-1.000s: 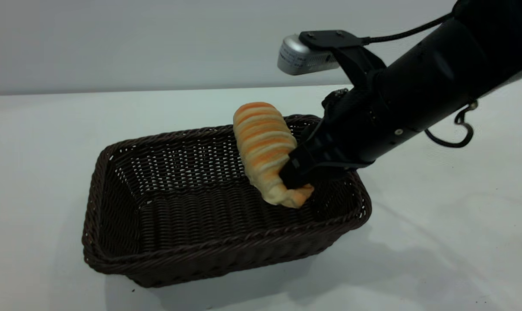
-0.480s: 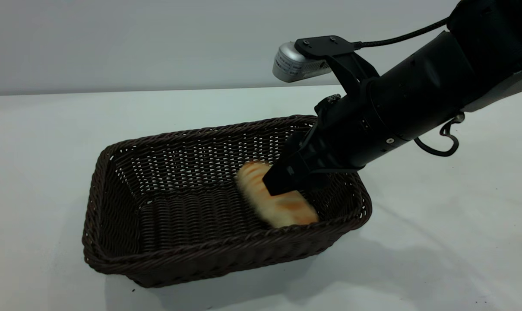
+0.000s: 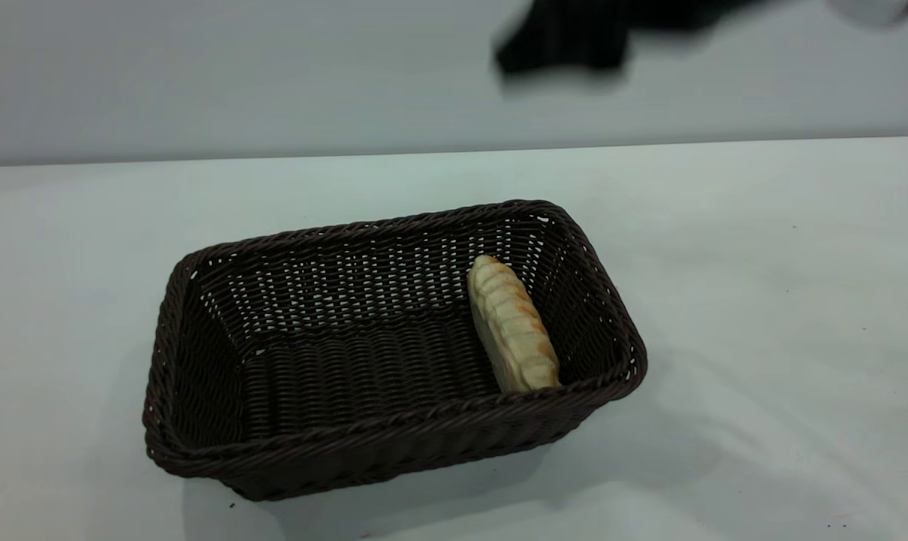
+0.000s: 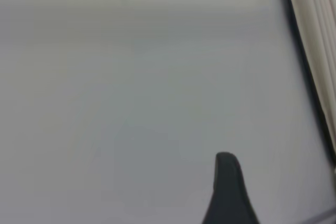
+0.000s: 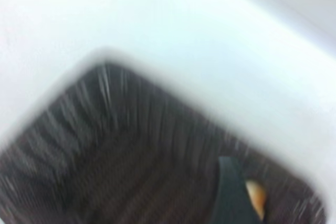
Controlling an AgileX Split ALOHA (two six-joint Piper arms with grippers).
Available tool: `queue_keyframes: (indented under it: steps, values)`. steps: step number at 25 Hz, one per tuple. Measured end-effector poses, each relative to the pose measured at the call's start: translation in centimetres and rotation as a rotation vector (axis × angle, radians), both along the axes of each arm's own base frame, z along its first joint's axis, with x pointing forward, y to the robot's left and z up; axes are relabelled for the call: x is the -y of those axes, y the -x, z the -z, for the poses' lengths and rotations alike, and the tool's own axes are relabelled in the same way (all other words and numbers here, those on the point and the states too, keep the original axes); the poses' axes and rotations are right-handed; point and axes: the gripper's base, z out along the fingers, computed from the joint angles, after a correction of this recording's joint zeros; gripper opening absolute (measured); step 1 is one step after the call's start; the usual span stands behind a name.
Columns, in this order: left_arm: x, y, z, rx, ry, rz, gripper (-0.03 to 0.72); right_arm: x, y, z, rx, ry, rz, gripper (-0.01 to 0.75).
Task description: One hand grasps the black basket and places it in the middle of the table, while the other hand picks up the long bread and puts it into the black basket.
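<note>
Basket (image 3: 363,451) standing on the table (image 3: 761,315), taken as landmark; near wall nearest the exterior camera, braided rim unbroken

Bread (image 3: 514,334) lying loose on the basket floor, at the end toward the right arm, close beside that end wall; lengthwise from near wall toward far wall, ridged side up. Nothing touching it. Half a second ago: bread pinned under the right gripper at the same end. One second ago: bread held tilted above the floor. Now released and settled

Right gripper (image 3: 562,41) lifted well above and beyond the far rim, blurred, withdrawn from inside the basket. Finger spacing: cannot tell. From the right wrist view, basket below, with one dark finger (image 5: 231,195) across the bread (image 5: 256,199)

Left gripper: a single dark fingertip (image 4: 227,190) over bare table in its own wrist view, away from the basket; not visible in the exterior view. Finger spacing: cannot tell

Judgement: both parts of the task appear complete, basket placed and bread inside. Remaining: clear the right arm away. No correction indicated
</note>
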Motion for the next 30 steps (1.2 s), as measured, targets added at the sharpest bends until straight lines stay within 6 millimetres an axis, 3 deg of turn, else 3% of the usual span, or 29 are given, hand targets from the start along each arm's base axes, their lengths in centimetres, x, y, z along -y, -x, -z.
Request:
queue_keyframes:
  steps: [3, 5, 9, 15, 18, 24, 28, 30]
  values:
    - [0.1, -0.2, 0.5, -0.029, -0.068, -0.021, 0.583, 1.1, 3.2, -5.3, 0.094, -0.075, -0.056, 0.449]
    - [0.1, -0.4, 1.0, -0.063, -0.12, -0.045, 0.583, 1.7, 5.6, -7.1, 0.065, -0.088, -0.121, 0.445]
    - [-0.4, -1.2, 2.3, -0.198, -0.178, -0.128, 0.572, 3.8, 9.8, -7.9, -0.086, 0.052, -0.181, 0.441]
    - [-1.7, -3.0, 5.6, -0.546, -0.161, -0.267, 0.553, 7.3, 14.6, -8.4, -0.255, 0.18, -0.075, 0.44]
    - [-2.2, -4.4, 8.1, -0.721, -0.19, -0.329, 0.552, 8.9, 17.3, -7.9, -0.296, 0.204, -0.069, 0.44]
    - [-2.3, -6.5, 13.2, -1.003, -0.272, -0.338, 0.552, 11.8, 22.6, -4.2, -0.284, 0.194, -0.061, 0.44]
    - [-2.5, -7.0, 14.7, -1.077, -0.289, -0.369, 0.55, 13.2, 24.9, -1.6, -0.24, 0.185, -0.05, 0.44]
    - [-2.7, -7.2, 15.0, -1.089, -0.295, -0.386, 0.55, 13.6, 25.5, -1.5, -0.218, 0.179, -0.044, 0.44]
